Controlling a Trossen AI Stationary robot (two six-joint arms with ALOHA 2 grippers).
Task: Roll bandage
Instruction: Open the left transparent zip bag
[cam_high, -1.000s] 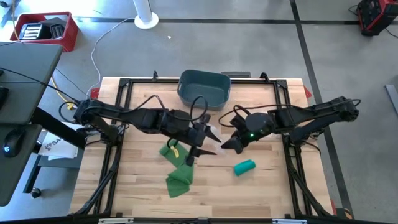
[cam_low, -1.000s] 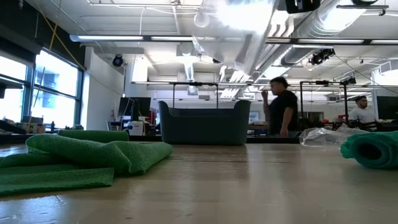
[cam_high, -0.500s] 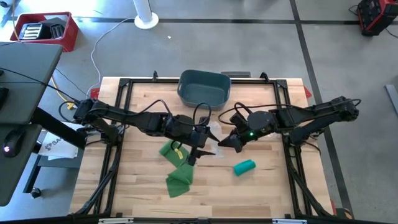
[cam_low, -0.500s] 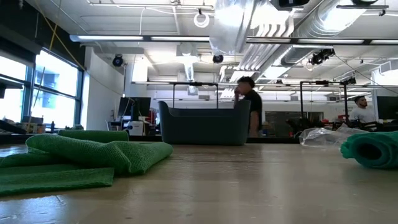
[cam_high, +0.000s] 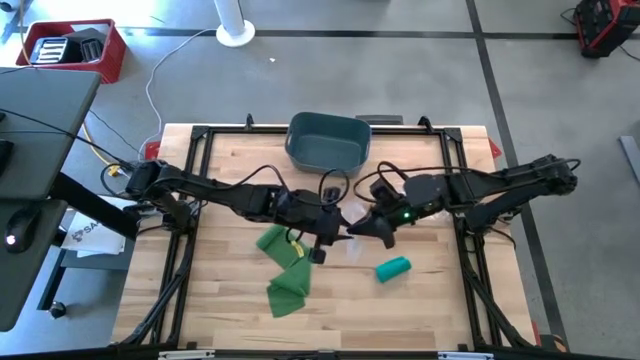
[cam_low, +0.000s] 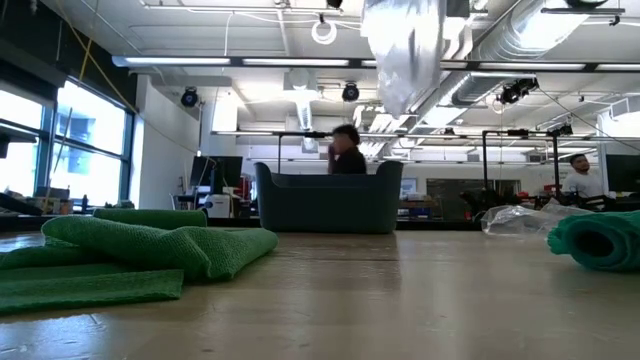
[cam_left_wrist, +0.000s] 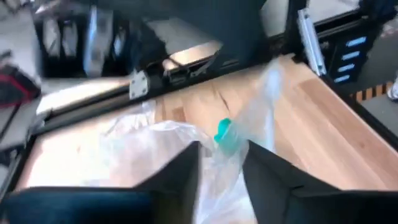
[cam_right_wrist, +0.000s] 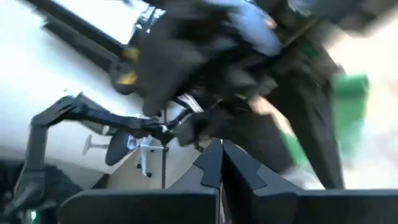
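Two tools meet above the surface (cam_high: 420, 300): left tool (cam_left_wrist: 222, 163) closes around a clear plastic bag (cam_left_wrist: 168, 140) that right tool pinches, apparently for unwrapping. Rolled bandage (cam_high: 393, 268) lies just beside the right tool, unrolled bandage (cam_high: 286, 270) beside the left.

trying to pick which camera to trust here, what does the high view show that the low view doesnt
Only the high view shows both arms meeting mid-table: the left gripper and right gripper at a clear plastic bag, plus the table frame and floor.

Only the low view shows the room behind, with a person past the bin, and the bag hanging high above the table.

Both show the green cloth, the rolled green bandage and the dark bin.
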